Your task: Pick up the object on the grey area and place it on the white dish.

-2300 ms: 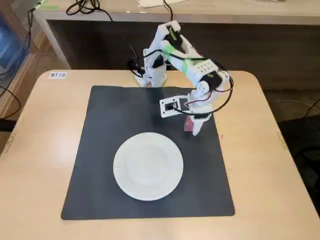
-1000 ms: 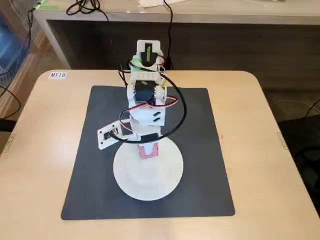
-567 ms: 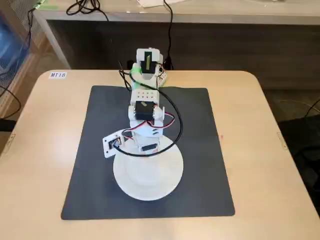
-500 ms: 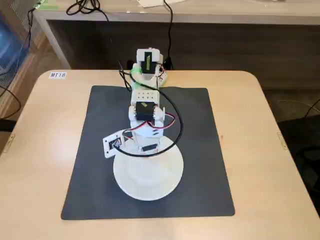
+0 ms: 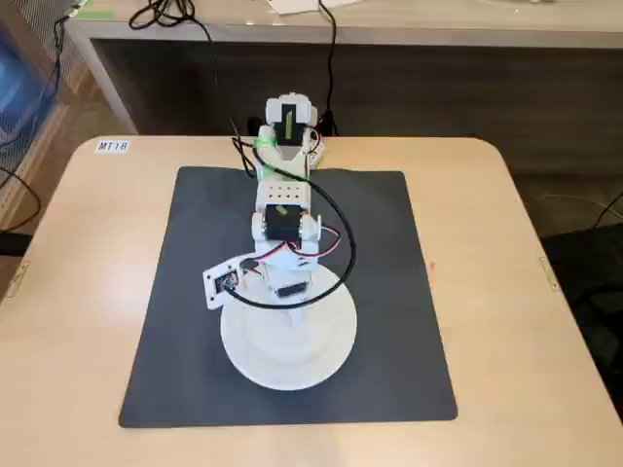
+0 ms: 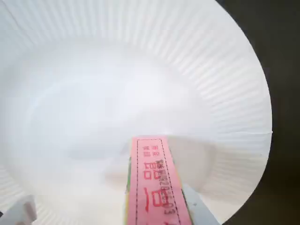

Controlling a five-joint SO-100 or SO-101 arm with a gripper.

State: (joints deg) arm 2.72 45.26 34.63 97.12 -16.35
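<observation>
The white dish [image 5: 292, 362] lies on the grey area [image 5: 399, 292], near its front. In the fixed view my gripper [image 5: 288, 309] points down over the dish's far part and hides the object. The wrist view fills with the ribbed dish [image 6: 140, 70]. The object [image 6: 157, 187], a pink box with red print, sits low over the dish at the bottom centre, against my right finger [image 6: 199, 208]. My left finger [image 6: 23, 211] stands well away from the box, so the gripper [image 6: 110, 208] looks open.
The mat lies on a light wooden table [image 5: 506, 292] with a small label [image 5: 112, 146] at its far left corner. The arm's base [image 5: 287, 122] and cables stand at the mat's far edge. A bench [image 5: 389, 24] runs behind the table.
The arm carried the box from the mat's right side to above the dish, then sank lower over it. The box was visible under the gripper earlier and is now hidden in the fixed view.
</observation>
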